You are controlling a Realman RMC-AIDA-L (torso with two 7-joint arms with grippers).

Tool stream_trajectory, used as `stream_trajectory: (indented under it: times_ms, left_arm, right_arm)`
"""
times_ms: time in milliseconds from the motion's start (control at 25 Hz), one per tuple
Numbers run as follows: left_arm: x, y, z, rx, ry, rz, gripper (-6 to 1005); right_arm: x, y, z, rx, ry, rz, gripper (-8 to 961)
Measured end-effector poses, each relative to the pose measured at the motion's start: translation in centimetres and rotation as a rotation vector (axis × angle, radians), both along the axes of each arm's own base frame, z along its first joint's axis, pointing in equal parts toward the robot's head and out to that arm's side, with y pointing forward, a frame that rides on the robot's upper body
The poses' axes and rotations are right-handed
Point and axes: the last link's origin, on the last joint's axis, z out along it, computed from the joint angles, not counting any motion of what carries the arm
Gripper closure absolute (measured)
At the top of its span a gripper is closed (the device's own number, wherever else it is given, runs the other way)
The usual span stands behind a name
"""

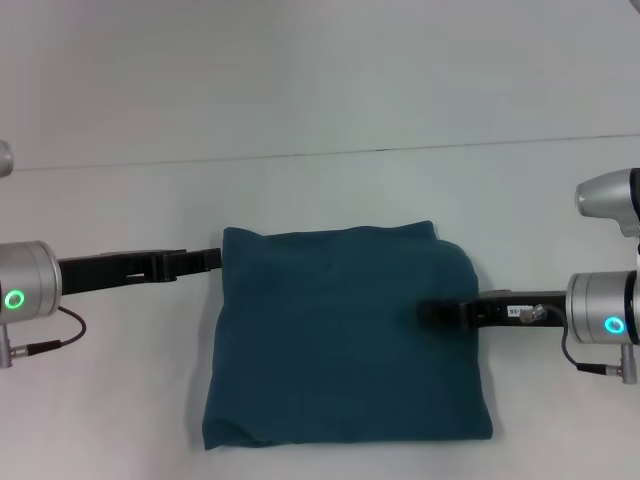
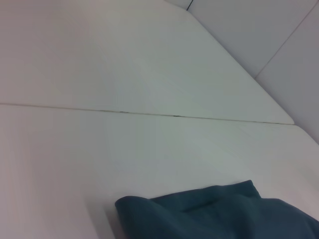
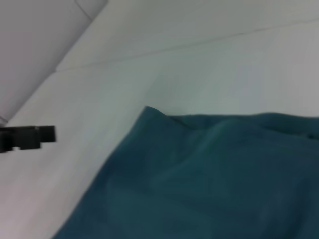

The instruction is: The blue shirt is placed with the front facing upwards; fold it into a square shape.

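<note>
Left gripper [image 1: 212, 261]: extended from the 9 o'clock side of the head view, its dark tip reaching the upper left corner of the blue shirt [image 1: 345, 335]. Whether it touches the cloth cannot be determined. Whether it is released or clenched cannot be told from any view. The same tip appears far off in the right wrist view [image 3: 35, 138], over bare table [image 3: 199, 74] and just beside the shirt's edge.

The blue shirt: lying at the centre of the white table [image 1: 320, 100], toward 6 o'clock in the head view. It is folded into a roughly square packet, plain teal surface uppermost, no print visible. The upper right corner is rounded; the lower left corner shows a small turned fold. The left wrist view shows one bunched corner of the cloth [image 2: 209, 214] resting on the table, with a seam line [image 2: 149, 113] in the tabletop beyond it. The right wrist view shows the shirt [image 3: 214, 184] filling the near field, lightly rumpled along its far edge.

Right gripper [image 1: 432, 313]: extended from the 3 o'clock side, its dark tip over the shirt's right half, inside the right edge. Contact with the cloth cannot be confirmed, and its state, released or clenched, cannot be told.
</note>
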Motion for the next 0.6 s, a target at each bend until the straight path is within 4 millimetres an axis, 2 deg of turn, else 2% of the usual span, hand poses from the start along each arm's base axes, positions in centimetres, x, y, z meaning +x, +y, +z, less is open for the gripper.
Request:
stream_trajectory:
  times_ms: [360, 480, 600]
  left_arm:
    - [0.0, 0.0, 0.0, -0.002, -0.002, 0.000, 402]
    - [0.0, 0.0, 0.0, -0.002, -0.002, -0.002, 402]
    - [0.1, 0.0, 0.0, -0.002, -0.003, -0.004, 407]
  right_arm:
    - [-0.6, 0.5, 2.4, 0.098, 0.081, 0.049, 888]
    - [-0.7, 1.2, 2.6, 0.127, 0.061, 0.043, 889]
    - [-0.7, 1.9, 1.9, 0.147, 0.022, 0.033, 891]
